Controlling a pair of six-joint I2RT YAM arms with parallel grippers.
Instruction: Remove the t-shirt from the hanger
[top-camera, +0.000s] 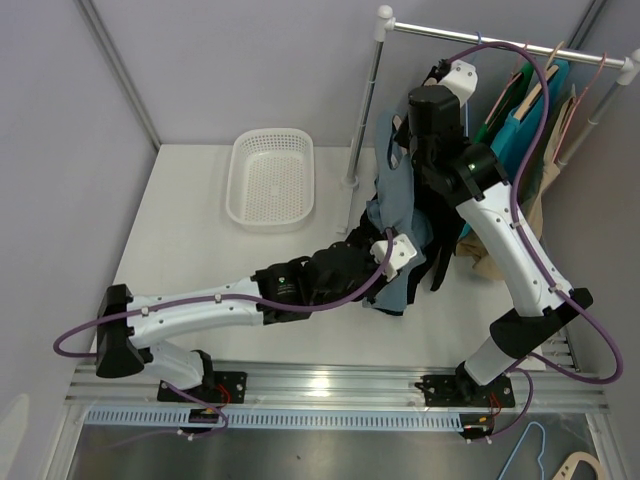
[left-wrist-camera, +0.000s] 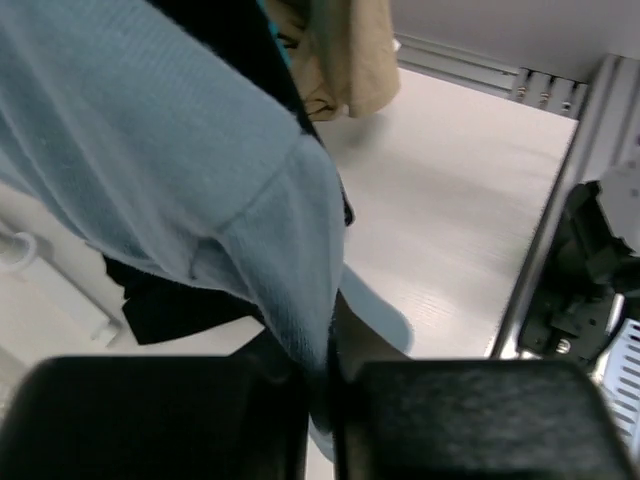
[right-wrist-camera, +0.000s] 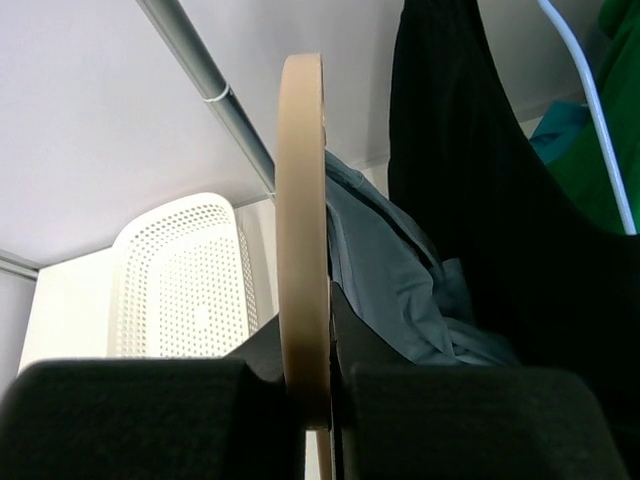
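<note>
A blue-grey t-shirt (top-camera: 392, 190) hangs low off a tan wooden hanger (right-wrist-camera: 302, 230), bunched between the two arms. My left gripper (top-camera: 372, 240) is shut on the shirt's hem; in the left wrist view the blue cloth (left-wrist-camera: 200, 190) runs down between my closed fingers (left-wrist-camera: 330, 400). My right gripper (top-camera: 425, 128) is up by the rail, shut on the hanger. In the right wrist view the hanger stands edge-on in the closed gripper (right-wrist-camera: 318, 390), with the shirt (right-wrist-camera: 390, 270) beside it.
A white perforated basket (top-camera: 270, 178) lies at the back left of the table. A clothes rail (top-camera: 500, 45) carries several other garments, teal (top-camera: 530, 125), tan and black (right-wrist-camera: 480, 200). Its upright post (top-camera: 365, 110) stands left of the shirt.
</note>
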